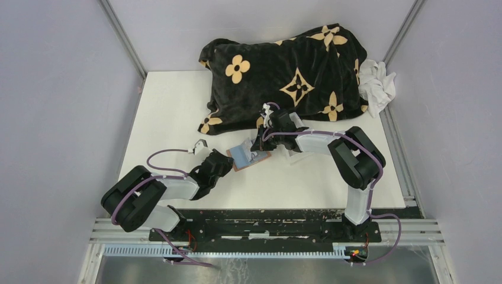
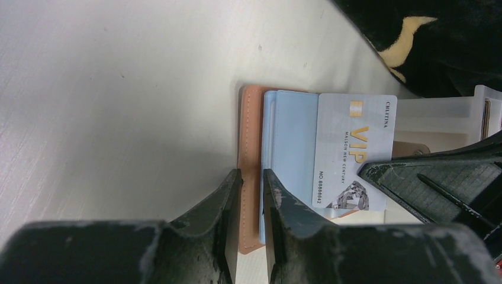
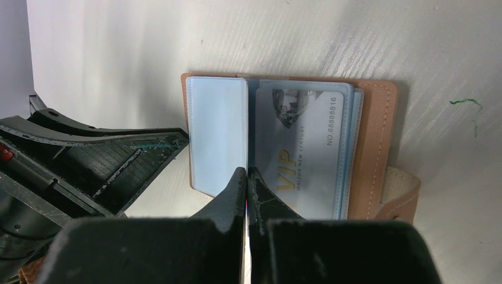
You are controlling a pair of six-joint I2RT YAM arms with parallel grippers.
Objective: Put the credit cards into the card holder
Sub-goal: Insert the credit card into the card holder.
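The tan leather card holder (image 1: 256, 160) lies open on the white table. It shows in the left wrist view (image 2: 250, 130) and the right wrist view (image 3: 379, 148). A grey-silver VIP card (image 2: 355, 142) (image 3: 302, 148) lies flat on its pale blue leaves (image 2: 293, 142). One pale blue leaf or card (image 3: 216, 136) is spread to the other side. My left gripper (image 2: 251, 177) (image 1: 224, 161) has its fingers almost together over the holder's leather edge. My right gripper (image 3: 247, 174) (image 1: 258, 146) is shut, its tips at the fold beside the VIP card. What the thin sliver between its fingers is, I cannot tell.
A black blanket with tan flowers (image 1: 284, 77) covers the back of the table, with a white cloth (image 1: 376, 83) at its right. A clear plastic tray (image 2: 450, 115) stands just beyond the card holder. A white clip holds the cable on my left arm.
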